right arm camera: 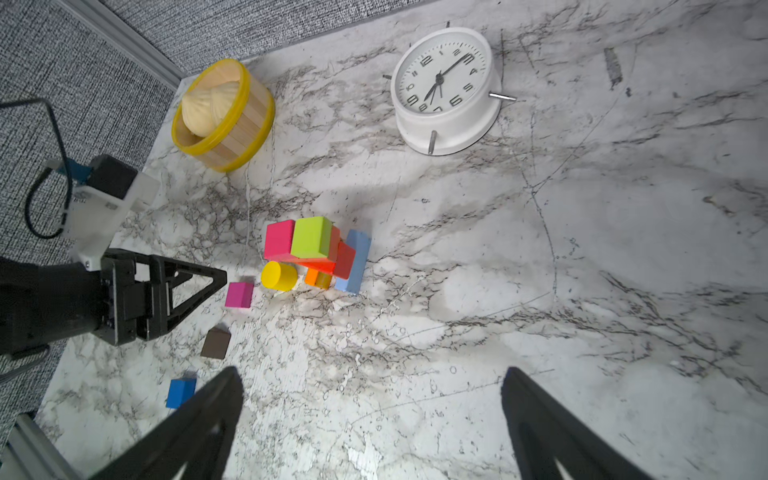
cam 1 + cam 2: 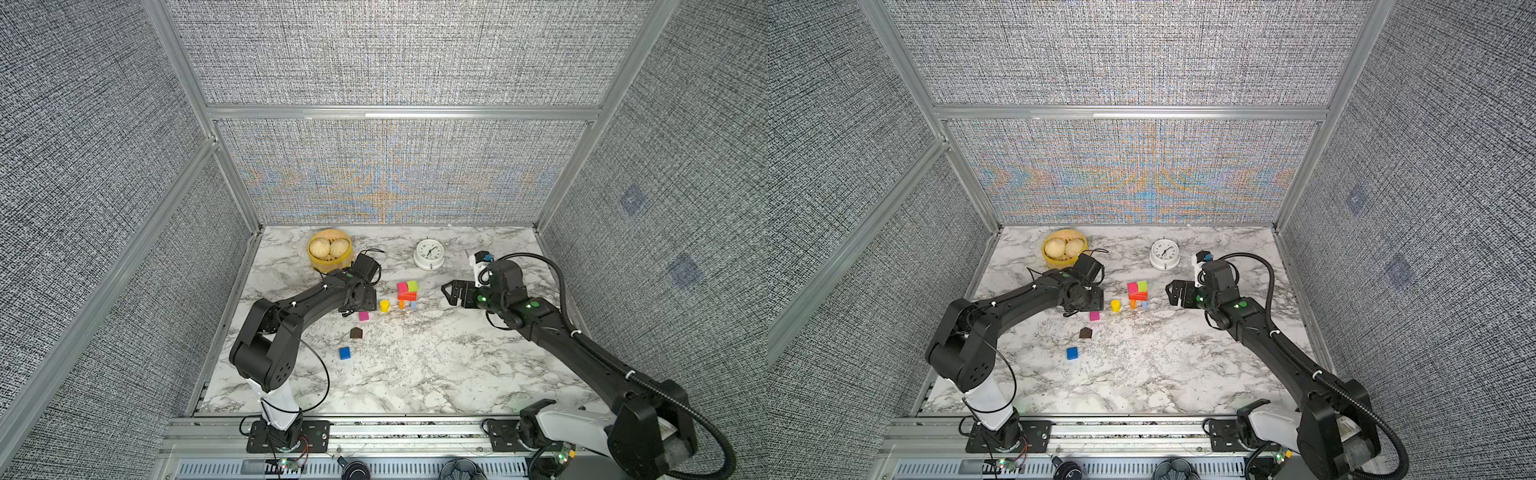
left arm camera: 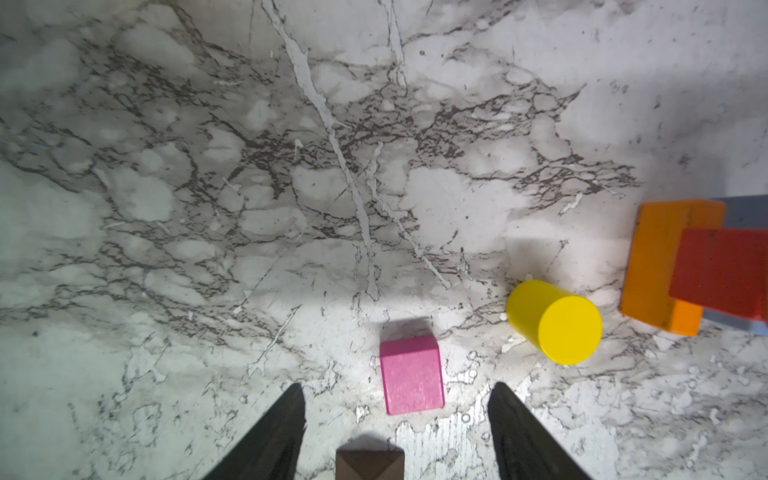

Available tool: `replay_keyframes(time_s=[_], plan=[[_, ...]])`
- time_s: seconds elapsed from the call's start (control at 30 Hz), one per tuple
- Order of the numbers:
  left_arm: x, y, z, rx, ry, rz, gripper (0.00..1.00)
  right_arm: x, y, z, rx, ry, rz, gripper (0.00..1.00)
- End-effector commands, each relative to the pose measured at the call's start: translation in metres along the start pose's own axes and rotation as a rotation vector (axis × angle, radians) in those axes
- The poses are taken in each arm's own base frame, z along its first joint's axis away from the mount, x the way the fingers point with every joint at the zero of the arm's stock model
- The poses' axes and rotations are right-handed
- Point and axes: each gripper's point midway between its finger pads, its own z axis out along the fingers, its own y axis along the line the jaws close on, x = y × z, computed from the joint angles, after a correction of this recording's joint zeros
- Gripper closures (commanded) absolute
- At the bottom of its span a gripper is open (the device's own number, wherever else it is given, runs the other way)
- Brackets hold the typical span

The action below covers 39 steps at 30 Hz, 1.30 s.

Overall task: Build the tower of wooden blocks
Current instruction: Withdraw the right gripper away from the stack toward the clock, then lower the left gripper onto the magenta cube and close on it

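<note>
My left pincer (image 3: 397, 386) is spread, empty, pink cube (image 3: 411, 376) just ahead; right pincer (image 1: 372, 370) spread wide, empty. In both top views clock (image 2: 429, 253) and basket (image 2: 330, 264) sit upper-frame, clear of the tower (image 2: 406, 294).

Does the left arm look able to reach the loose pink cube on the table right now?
Probably yes. The left hand is open and empty, the pink cube lies just ahead of the gap between its fingers, and the yellow cylinder beside it stands apart.

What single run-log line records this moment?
tower: part-built, green cube on top; left gripper: open, near loose pink cube; right gripper: open, empty
</note>
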Motion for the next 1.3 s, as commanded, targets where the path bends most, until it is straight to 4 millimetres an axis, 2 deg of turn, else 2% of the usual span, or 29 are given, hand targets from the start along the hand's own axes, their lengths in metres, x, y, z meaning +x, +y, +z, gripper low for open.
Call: replay_keyframes(time_s=[0.0,0.3,0.57,0.73,0.87,1.0,1.13,1.27], plan=[[0.005,0.003,0.006,-0.018,0.029,-0.027,0.28,-0.007,-0.002,0.000,0.002,-0.052,0.018,0.01],[0.009,0.002,0.023,-0.029,0.059,-0.064,0.28,-0.002,-0.006,0.007,-0.002,-0.061,0.042,0.01],[0.013,0.000,0.029,-0.020,0.069,-0.084,0.36,0.000,-0.006,0.009,-0.004,-0.053,0.047,0.01],[0.020,0.001,0.032,-0.020,0.083,-0.089,0.38,0.002,-0.008,0.010,-0.001,-0.053,0.050,0.01],[0.023,0.000,0.035,-0.012,0.087,-0.095,0.43,0.002,-0.009,0.011,0.001,-0.052,0.053,0.01],[0.022,0.000,0.035,-0.009,0.088,-0.095,0.51,0.002,-0.008,0.011,0.001,-0.052,0.051,0.01],[0.021,-0.001,0.032,-0.006,0.084,-0.092,0.61,0.003,-0.009,0.012,0.003,-0.050,0.051,0.01],[0.018,0.000,0.026,-0.013,0.081,-0.083,0.66,0.002,-0.009,0.012,0.002,-0.052,0.052,0.01]])
